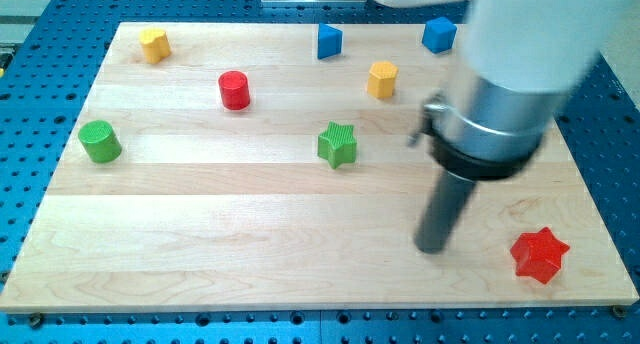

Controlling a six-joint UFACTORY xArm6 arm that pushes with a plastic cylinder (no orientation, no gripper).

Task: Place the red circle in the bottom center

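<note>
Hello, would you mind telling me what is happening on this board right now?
A robot arm with a rod is pushing coloured blocks around a wooden board. Its job is to bring the red circle to the bottom centre. At this moment my tip rests low on the view's right, just left of the red star and touching no block. The red circle sits far off, in the upper left part of the board, so the push has not begun.
</note>
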